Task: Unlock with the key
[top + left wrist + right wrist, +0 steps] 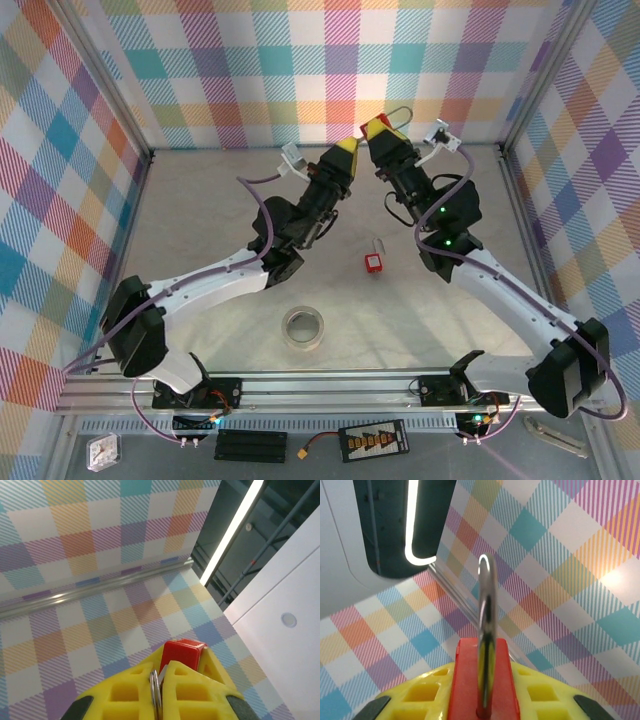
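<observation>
- Two pincers meet in the air at the red padlock (pixel 377 126), close to the checked back wall (pixel 250 70) and raised off the surface (pixel 200 210).
- Well to the left of the padlock and much nearer the arm bases, a tape roll (pixel 304 328) lies flat on the surface, apart from the job.
- Just left of the padlock, the left pincer (pixel 350 152) is pressed together on the key (pixel 155 692). In its wrist view, a thin metal loop of the key stands edge-on between the yellow fingers (pixel 125 695). A grip this flat probably stops the key from twisting when it is turned.
- That pincer's tips sit right against the padlock, at the end away from the shackle. This suggests the key is at or in the keyhole, but the slot is hidden, so I cannot tell how deep it is.
- Toward the arm bases from the padlock, a small red block (pixel 374 262) lies on the surface, touched by nothing.
- The padlock's steel shackle (pixel 487 605) rises from the body edge-on, so I cannot tell whether it is latched.
- Just right of the padlock, the right pincer (pixel 388 140) pinches the red body from both sides. Holding it aloft seems meant to turn the keyhole end toward the other arm and brace the lock against the turn.
</observation>
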You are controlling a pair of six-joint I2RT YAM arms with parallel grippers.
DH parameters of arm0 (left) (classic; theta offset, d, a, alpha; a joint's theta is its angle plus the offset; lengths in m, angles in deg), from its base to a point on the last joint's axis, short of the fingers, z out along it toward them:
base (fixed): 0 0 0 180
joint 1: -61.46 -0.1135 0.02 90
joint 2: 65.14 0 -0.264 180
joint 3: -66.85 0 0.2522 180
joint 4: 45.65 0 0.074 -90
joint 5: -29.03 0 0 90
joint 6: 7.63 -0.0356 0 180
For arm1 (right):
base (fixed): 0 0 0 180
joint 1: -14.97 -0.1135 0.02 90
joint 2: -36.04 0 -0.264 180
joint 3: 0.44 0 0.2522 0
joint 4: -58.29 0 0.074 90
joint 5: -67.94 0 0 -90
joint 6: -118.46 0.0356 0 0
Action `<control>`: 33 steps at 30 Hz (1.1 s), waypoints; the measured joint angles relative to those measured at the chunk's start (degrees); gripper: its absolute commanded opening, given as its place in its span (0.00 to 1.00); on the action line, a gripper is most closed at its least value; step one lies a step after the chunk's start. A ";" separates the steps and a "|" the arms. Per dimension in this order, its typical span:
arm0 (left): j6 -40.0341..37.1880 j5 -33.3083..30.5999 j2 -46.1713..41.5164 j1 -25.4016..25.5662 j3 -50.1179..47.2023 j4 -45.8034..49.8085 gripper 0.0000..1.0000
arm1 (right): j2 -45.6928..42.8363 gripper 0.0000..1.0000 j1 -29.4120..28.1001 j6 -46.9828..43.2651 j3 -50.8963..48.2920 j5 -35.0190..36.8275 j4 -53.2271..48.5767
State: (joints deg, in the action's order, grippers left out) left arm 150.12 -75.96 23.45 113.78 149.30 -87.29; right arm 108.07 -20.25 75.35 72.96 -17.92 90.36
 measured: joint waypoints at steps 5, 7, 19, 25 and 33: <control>0.20 -3.52 3.23 -0.04 1.92 -4.44 0.00 | 3.91 0.00 0.00 3.37 1.66 1.51 4.22; 0.13 -3.80 3.13 -0.26 2.19 -4.85 0.00 | 4.17 0.00 0.00 2.95 3.32 0.37 2.19; 1.31 4.63 1.40 -0.33 4.42 -1.66 0.00 | -2.89 0.00 -1.29 -11.76 10.16 -0.07 -19.91; 1.27 3.21 3.30 -0.22 7.17 -3.76 0.00 | -0.31 0.00 -1.29 -8.20 11.85 -0.20 -15.63; -1.25 1.09 1.16 0.02 7.91 -0.04 0.00 | 1.20 0.00 -2.36 -7.17 15.08 0.11 -18.71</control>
State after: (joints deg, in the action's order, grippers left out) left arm 148.87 -74.86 24.61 113.80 157.21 -87.33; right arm 109.27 -22.61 68.18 88.04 -17.81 71.65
